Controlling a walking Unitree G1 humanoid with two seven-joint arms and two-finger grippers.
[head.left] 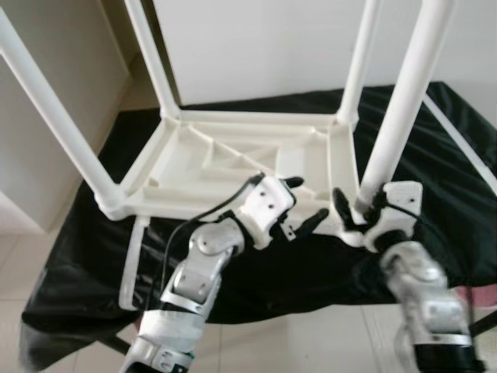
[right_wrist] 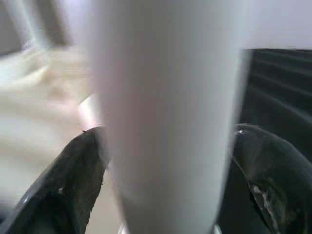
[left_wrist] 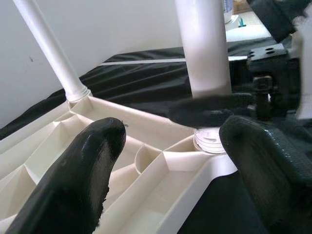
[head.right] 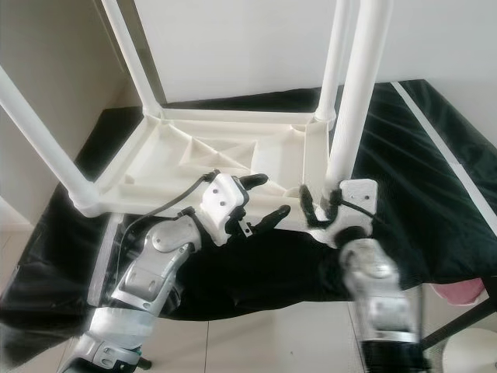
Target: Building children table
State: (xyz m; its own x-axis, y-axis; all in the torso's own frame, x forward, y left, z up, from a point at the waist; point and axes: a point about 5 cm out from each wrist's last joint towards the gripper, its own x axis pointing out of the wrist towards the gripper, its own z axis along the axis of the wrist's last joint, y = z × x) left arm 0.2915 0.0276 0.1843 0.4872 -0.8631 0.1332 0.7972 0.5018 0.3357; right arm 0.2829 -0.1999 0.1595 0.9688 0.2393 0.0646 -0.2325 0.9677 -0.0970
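A white plastic children's table (head.left: 225, 159) lies upside down on a black cloth (head.left: 311, 272), its ribbed underside facing up. Its legs stand up from the corners. My right gripper (head.left: 361, 208) is open around the base of the near right leg (head.left: 400, 101), just above its socket; in the right wrist view the leg (right_wrist: 165, 122) sits between both fingers (right_wrist: 73, 185). My left gripper (head.left: 304, 202) is open over the table's near edge, just left of that leg. The left wrist view looks across at the leg's socket (left_wrist: 209, 141).
The other legs rise at the near left (head.left: 54, 116), far left (head.left: 151, 54) and far right (head.left: 359, 62). Loose white strips lie on the cloth at the left (head.left: 133, 260) and right (head.left: 458, 140). A pink object (head.right: 458, 294) sits at the right, past the cloth's edge.
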